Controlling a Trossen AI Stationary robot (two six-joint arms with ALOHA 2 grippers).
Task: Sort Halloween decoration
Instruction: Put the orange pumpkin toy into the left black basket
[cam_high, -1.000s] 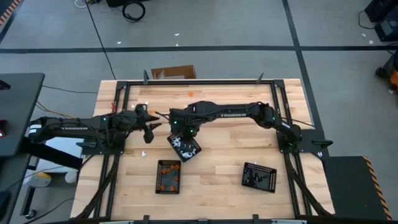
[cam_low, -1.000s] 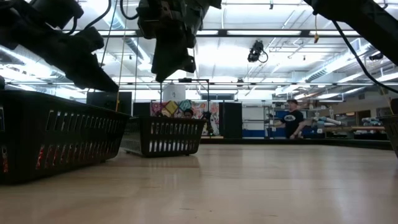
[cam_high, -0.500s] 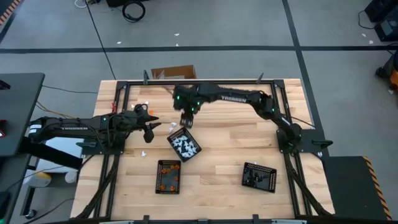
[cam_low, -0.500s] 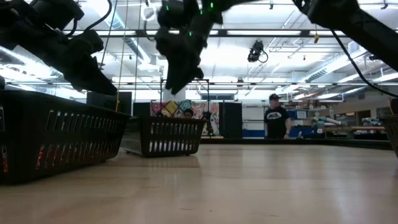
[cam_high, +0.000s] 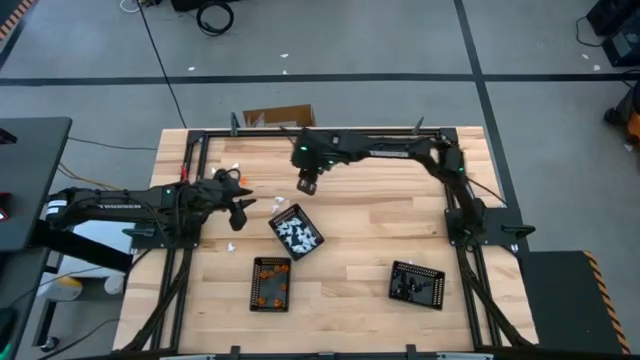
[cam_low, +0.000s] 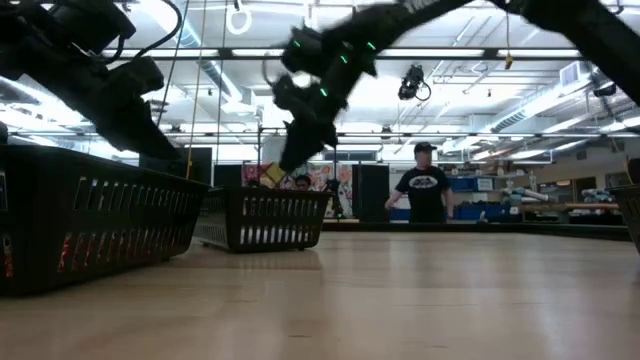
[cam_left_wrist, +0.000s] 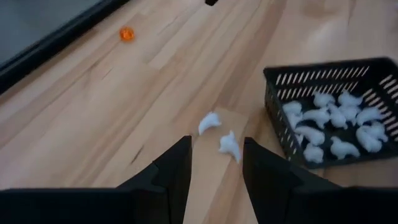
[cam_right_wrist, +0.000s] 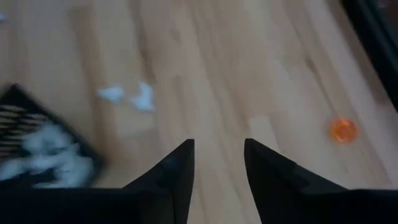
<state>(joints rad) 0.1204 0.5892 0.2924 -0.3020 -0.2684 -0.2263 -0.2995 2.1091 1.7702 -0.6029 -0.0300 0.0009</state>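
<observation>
Halloween decoration pieces: two white ones (cam_left_wrist: 219, 133) lie loose on the table (cam_left_wrist: 112, 118) just ahead of the left gripper (cam_left_wrist: 216, 163), empty with fingers spread, beside the white-filled tray (cam_left_wrist: 323, 112), one orange piece (cam_right_wrist: 343, 130) farther off, beyond the right gripper (cam_right_wrist: 219, 163), likewise spread and empty, while only the high view shows all three trays (cam_high: 417, 283), their contents indistinct.

Pale blond wood-plank table (cam_high: 350, 250), streaky grain, edged by a black metal frame (cam_high: 195, 180). Three black slotted plastic trays: one near the middle (cam_high: 297, 231) with white pieces (cam_left_wrist: 329, 121), one toward the near edge (cam_high: 271, 283) with orange pieces, one near the right edge (cam_high: 417, 284) with dark pieces. Two loose white pieces (cam_left_wrist: 219, 134) and a small orange round piece (cam_right_wrist: 343, 130) on bare wood. Both arms matte black.
</observation>
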